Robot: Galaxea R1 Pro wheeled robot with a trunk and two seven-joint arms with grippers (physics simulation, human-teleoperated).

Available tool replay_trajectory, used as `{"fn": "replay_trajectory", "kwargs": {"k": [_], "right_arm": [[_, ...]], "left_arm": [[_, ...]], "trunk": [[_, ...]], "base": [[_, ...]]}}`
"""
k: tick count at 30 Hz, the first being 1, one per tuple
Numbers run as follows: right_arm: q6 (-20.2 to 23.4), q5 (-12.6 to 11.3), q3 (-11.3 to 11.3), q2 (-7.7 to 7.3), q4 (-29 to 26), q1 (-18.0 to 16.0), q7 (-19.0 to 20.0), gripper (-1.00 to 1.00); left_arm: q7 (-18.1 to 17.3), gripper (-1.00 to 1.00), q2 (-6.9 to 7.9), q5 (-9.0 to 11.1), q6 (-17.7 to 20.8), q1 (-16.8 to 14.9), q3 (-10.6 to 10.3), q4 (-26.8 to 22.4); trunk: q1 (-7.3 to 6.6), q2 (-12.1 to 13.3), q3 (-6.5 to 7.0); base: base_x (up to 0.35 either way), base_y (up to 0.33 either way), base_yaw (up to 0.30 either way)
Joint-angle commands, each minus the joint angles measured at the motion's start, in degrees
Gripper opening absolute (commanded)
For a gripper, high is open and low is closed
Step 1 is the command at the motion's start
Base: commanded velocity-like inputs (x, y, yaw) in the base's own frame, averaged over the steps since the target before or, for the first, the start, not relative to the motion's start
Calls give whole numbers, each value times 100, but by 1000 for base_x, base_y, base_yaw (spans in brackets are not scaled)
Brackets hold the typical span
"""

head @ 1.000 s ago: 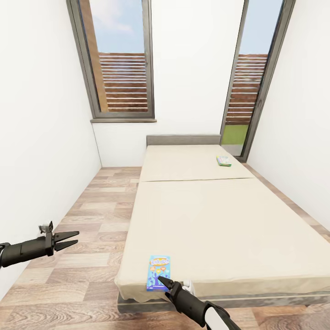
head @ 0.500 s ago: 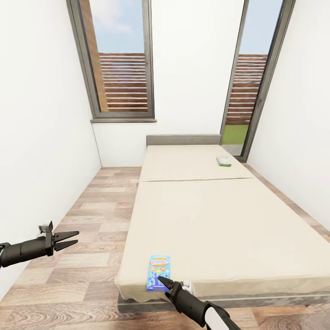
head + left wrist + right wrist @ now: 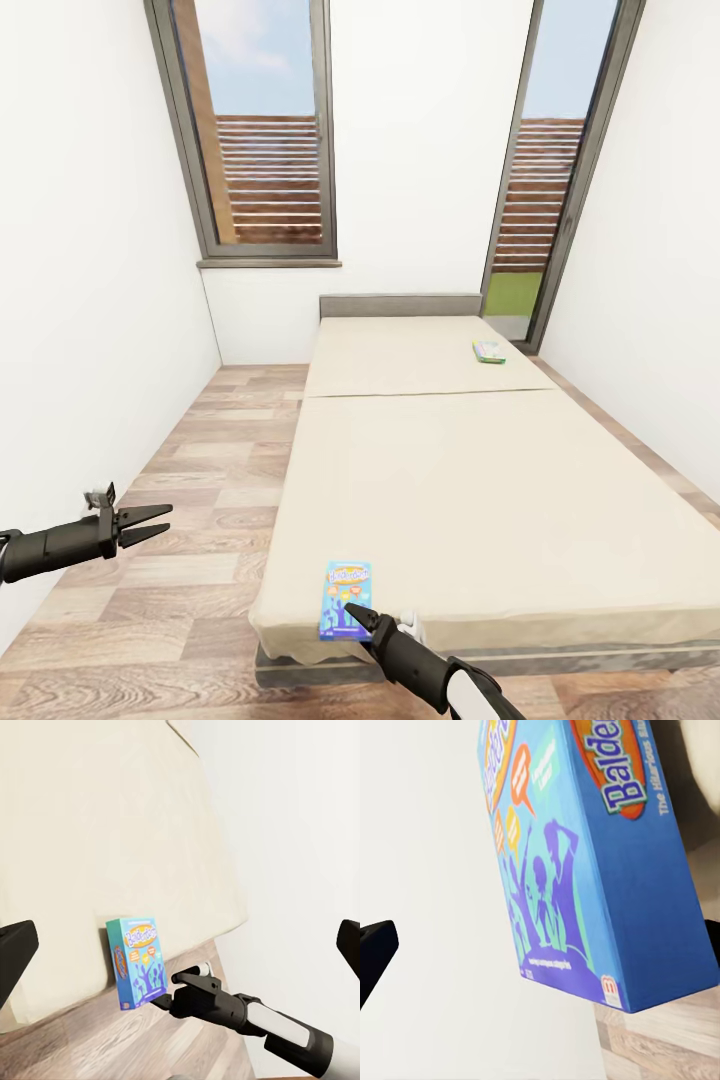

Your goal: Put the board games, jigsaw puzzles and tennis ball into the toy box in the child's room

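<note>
Right claw [image 3: 352, 610]: jaws spread wide, closed on nothing; the wrist view shows one dark fingertip at each side with the box cover between them.
Blue game box [image 3: 347, 590]: just ahead of the right claw, touching or nearly touching its tips, flat at the foot edge of the bed [image 3: 480, 500]; in the left wrist view its near end overhangs the mattress.
Change: against half a second ago, the box lies a shade nearer the foot edge; the right claw has hardly shifted.
Meaning: probably the box is being drawn to the edge so the jaws can close on it; no grasp yet.
Left claw [image 3: 150, 522]: well off to the right claw's left, over the floor [image 3: 200, 470], jaws apart, empty, unchanged.
Second game box [image 3: 488, 350]: far beyond the right claw, near the headboard [image 3: 400, 304], unmoved.
</note>
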Motion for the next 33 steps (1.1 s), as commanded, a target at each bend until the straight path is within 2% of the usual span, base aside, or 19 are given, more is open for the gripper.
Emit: {"fn": "replay_trajectory", "kwargs": {"k": [1,14,15,30,33], "right_arm": [[33,-52,18,-3,-2,-3,-4,100],[33,-53,18,-1,-2,-3,-5,100],[33,-53,18,0,-2,-3,-6,-100],[33,-60,18,-4,-2,-3,-7,-100],[33,-60,18,-4,-2,-3,-7,-100]], "left_arm": [[-33,100,-1,-29,60,-3,5,-2],[-33,100,-1,-26,60,-3,6,-2],[-33,100,-1,-27,60,-3,6,-2],[-33,100,-1,-23,65,-3,7,-2],[-33,100,-1,-23,71,-3,7,-2]], "trunk": [[-1,-2,-5],[-1,-2,-5],[-1,-2,-5],[-1,-2,-5],[-66,118,49]], "base": [[21,0,0],[6,0,0],[1,0,0],[0,0,0],[0,0,0]]}}
